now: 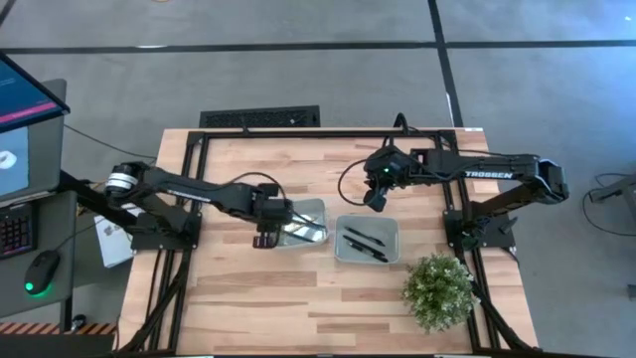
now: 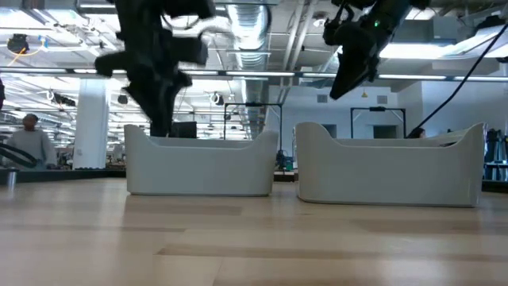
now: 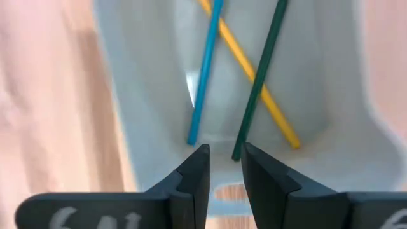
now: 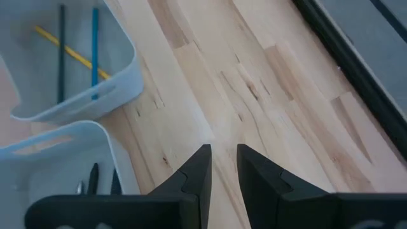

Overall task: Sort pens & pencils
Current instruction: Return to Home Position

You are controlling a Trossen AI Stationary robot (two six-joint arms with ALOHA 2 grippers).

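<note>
Three pencils lie flat in the left grey bin [image 1: 310,222]: a blue pencil [image 3: 205,70], a yellow pencil [image 3: 251,79] and a dark green pencil [image 3: 261,76], crossing one another on the bin's floor. Black pens [image 1: 364,244] lie in the right grey bin [image 1: 368,261]. My left gripper [image 3: 224,166] hovers over the left bin's near-left rim, fingers slightly apart and empty. My right gripper [image 4: 222,166] is raised above bare table past the right bin's far side, also slightly open and empty.
A potted green plant [image 1: 440,290] stands near the table's near right corner. The two bins sit side by side mid-table, seen as two grey walls in the low view [image 2: 200,165]. Bare wood [image 1: 298,298] stretches across the near half of the table.
</note>
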